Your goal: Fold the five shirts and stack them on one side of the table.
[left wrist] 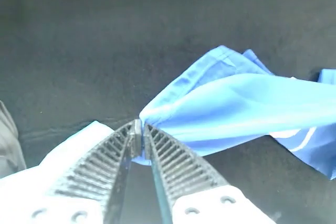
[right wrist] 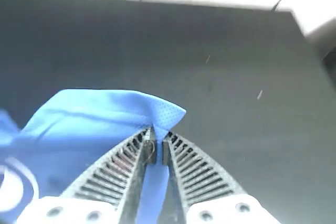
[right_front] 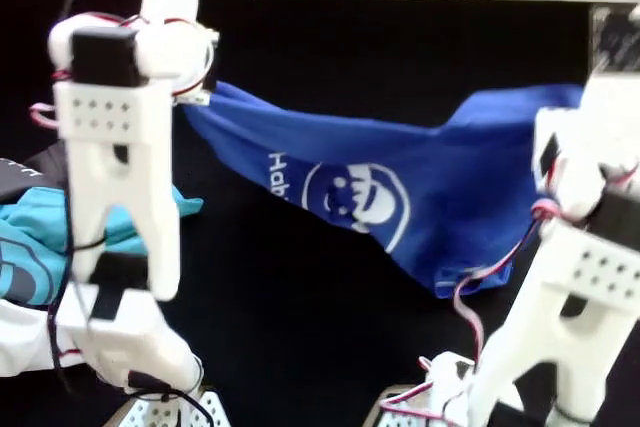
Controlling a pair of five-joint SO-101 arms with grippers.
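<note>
A blue shirt with a white round print hangs stretched above the black table between the two arms. My left gripper is shut on one corner of the blue shirt, at the left in the high view. At the right, my right gripper is shut on the other corner of the blue shirt. The middle of the shirt sags toward the table.
A pile of other shirts, teal, white and dark, lies at the table's left edge behind the left arm. The right arm stands at the front right. A pale wall runs behind the table.
</note>
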